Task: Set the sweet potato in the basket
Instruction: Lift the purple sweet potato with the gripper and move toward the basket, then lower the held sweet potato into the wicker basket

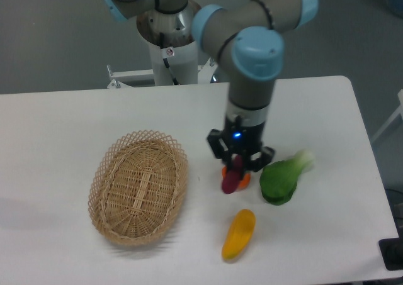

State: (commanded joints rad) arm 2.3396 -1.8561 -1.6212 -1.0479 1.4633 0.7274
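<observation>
1. Sweet potato [230, 179]: dark magenta tuber, hanging end-down from the gripper [238, 165], clear of the table [63, 128]. It sits in front of the orange, between the basket and the green vegetable, not over the basket.
2. Gripper: black two-finger unit with a blue light lit above it, pointing down at a slight tilt. Its fingers are clenched on the upper end of the sweet potato.
3. Arm [252, 65]: grey tubes with light-blue joint caps, reaching out from the pedestal [173, 43] at the back edge of the table.
4. Basket [140, 186]: oval tan wicker with a lacy looped rim, lying on the left half of the table, well left of the gripper. Nothing shows inside it.
5. Orange [244, 179]: mostly hidden behind the sweet potato and gripper; only slivers show, so whether the potato touches it I cannot tell.
6. Green vegetable [281, 180]: leafy, with a pale stalk end pointing up-right, lying just right of the gripper.
7. Yellow fruit [238, 234]: elongated, yellow-orange, lying on the table near the front edge, below the gripper and apart from the rest.
</observation>
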